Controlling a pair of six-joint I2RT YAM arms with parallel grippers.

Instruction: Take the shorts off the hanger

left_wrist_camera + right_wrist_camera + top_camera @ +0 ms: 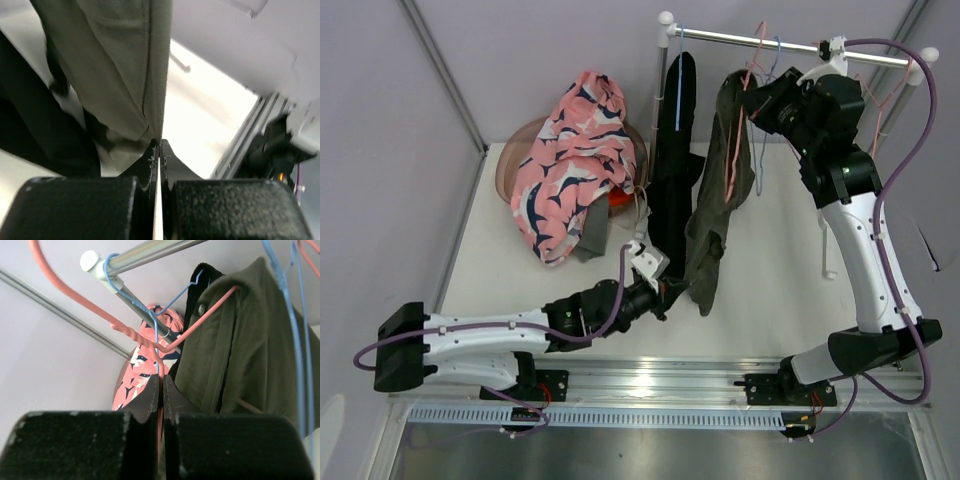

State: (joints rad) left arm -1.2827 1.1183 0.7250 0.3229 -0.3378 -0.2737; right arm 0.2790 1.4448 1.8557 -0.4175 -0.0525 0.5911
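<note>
Task approx half done, judging by the layout: pink patterned shorts (570,170) lie heaped in the tub (510,160) at the back left of the bench (770,290), w/ a grey-green garment (592,238) and a scrap of orange cloth (620,207) showing at the heap's near edge, so those look already off. Two pairs are left on the rail (750,40): black shorts (675,130) hang by the rail's left post, and olive shorts (725,170) hang just beside them to the right, draped over a pink hanger (200,320). The olive pair is the one in hand. Left tool (670,290) sits low near the bench, pinched together on the bottom hem of the olive shorts; its wrist view shows the cloth edge running straight into the closed tips. Right tool (757,105) is up by the rail, clamped on the pink hanger's wire just below the hook, per its wrist view. A blue hanger (295,315) hangs just beside. Waistband isn't clear of the hanger yet, so this pair doesn't count as off; prob needs a pull down and away by the left while the right steadies the hanger. After that the black pair remains
</note>
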